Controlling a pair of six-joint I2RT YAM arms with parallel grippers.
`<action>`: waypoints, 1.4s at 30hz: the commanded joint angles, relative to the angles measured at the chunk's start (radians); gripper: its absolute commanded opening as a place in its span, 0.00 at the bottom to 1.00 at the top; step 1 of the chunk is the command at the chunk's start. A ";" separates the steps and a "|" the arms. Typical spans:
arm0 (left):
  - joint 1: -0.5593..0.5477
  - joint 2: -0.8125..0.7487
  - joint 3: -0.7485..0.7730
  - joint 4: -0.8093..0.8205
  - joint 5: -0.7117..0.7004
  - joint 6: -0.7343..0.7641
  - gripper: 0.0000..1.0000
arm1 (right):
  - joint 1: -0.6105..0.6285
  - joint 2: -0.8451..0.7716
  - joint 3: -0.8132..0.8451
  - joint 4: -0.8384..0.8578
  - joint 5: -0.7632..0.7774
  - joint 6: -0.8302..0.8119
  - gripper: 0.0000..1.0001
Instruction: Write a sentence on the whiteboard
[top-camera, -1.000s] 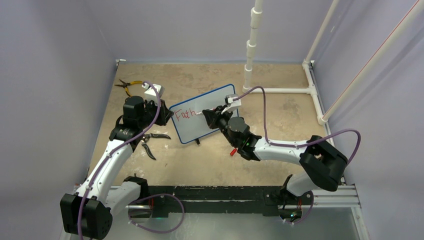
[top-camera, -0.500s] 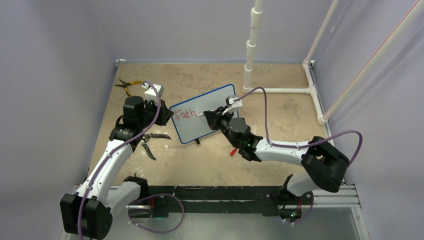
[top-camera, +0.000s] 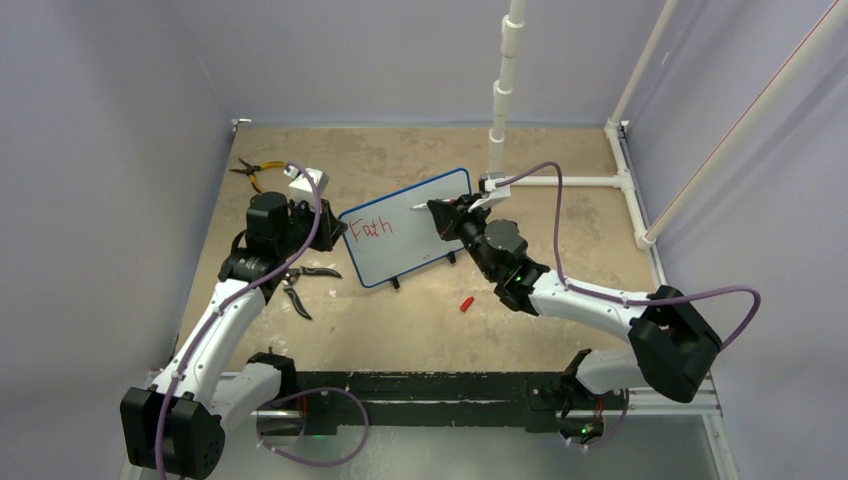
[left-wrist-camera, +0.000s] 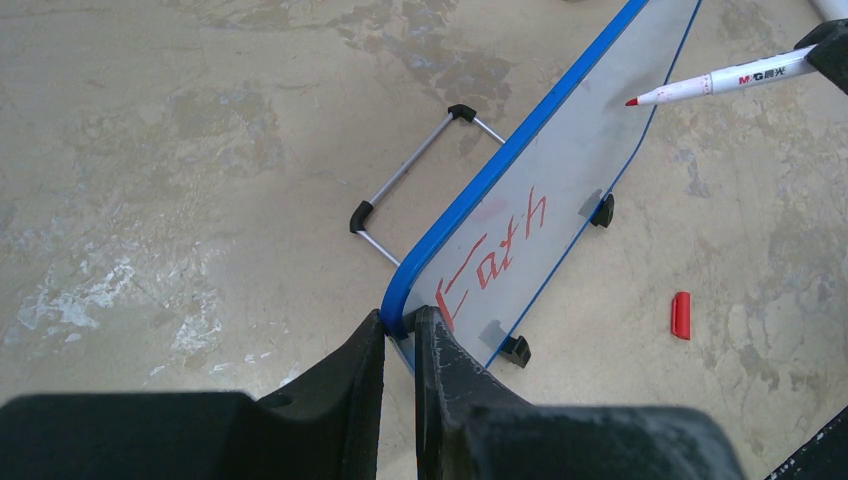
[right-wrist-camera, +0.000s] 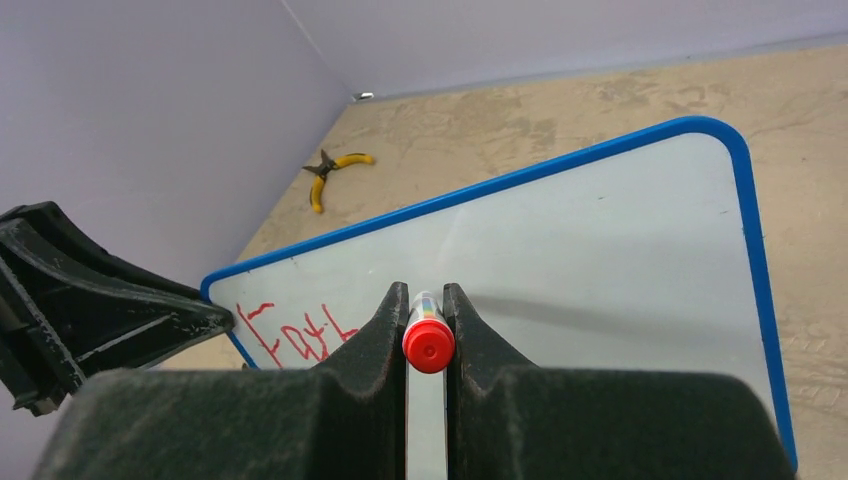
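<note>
The whiteboard stands tilted on its small black feet near the middle of the desk, its long side running from 8 o'clock up to 2 o'clock in the top view. The left gripper is clamped tight on the blue frame at the board's 9 o'clock corner. The right gripper is closed on a marker, which reaches in from 3 o'clock with its red tip over the bare upper middle of the board. Whether the tip touches the surface cannot be told.

The board is pinned at one corner only. A hard press from the marker far from that corner could swing the board or tip it back on its wire stand, and the stroke would smear or skip. The tip also sits higher than the word already written, so the next word may land off the line. The marker is held near its back end, so a sideways drag could twist it in the gripper. The red cap lies on the desk at 5 o'clock of the board, within reach of the right arm's elbow.

The sentence so far is one red word, roughly "Faith", at the 9 o'clock end. The marker barrel reads "M&G", then characters too small to read.
</note>
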 joint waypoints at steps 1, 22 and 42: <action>0.001 0.001 -0.003 0.004 0.001 0.019 0.00 | -0.009 0.007 0.027 0.026 -0.066 -0.033 0.00; 0.001 0.004 -0.002 0.004 0.001 0.019 0.00 | -0.010 0.076 0.055 0.054 -0.088 -0.033 0.00; 0.000 0.005 0.000 0.006 0.003 0.019 0.00 | -0.010 0.071 -0.037 0.046 -0.054 0.012 0.00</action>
